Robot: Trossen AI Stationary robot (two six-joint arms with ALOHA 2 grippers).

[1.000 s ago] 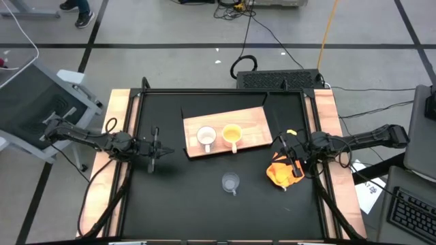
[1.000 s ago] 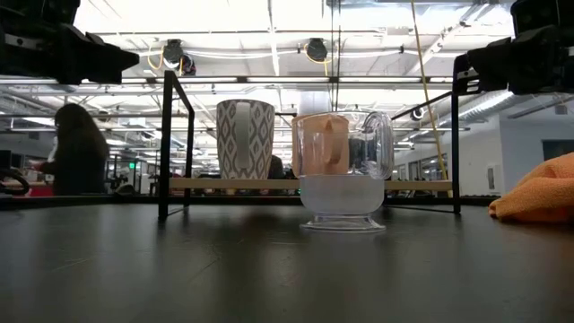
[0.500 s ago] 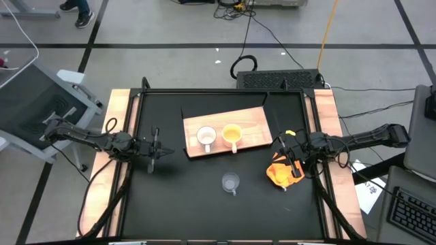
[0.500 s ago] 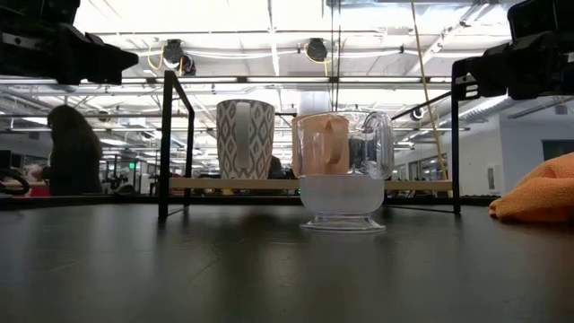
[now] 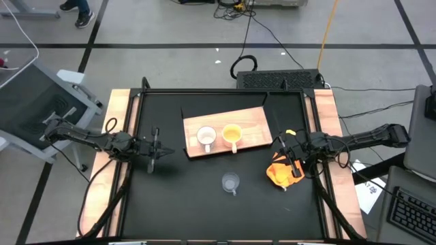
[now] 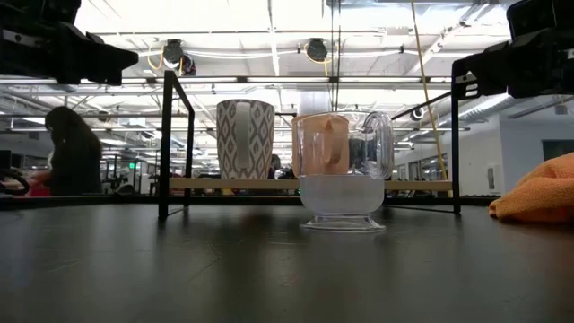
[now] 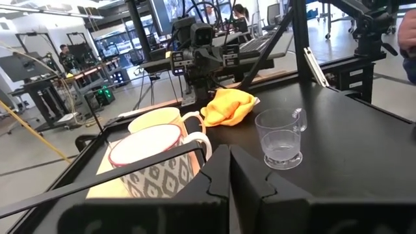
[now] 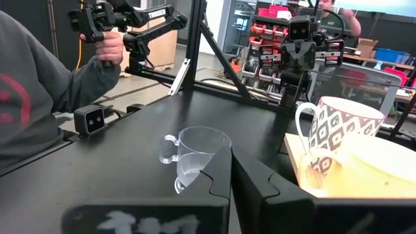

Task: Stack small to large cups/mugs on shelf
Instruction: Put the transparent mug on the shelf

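So both mugs sat on the shelf [image 5: 251,126], glass cup [image 5: 231,182] near the table's middle. Left gripper [image 5: 154,144] and right gripper [image 5: 289,154] were closed, empty. Slippery glass could tip.

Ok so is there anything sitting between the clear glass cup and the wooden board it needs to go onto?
Nothing visible does. The clear glass cup stands alone on the black tabletop, with bare surface between it and the light-brown wooden board. The crumpled orange cloth lies off to one side, under the shut right gripper, outside that path.
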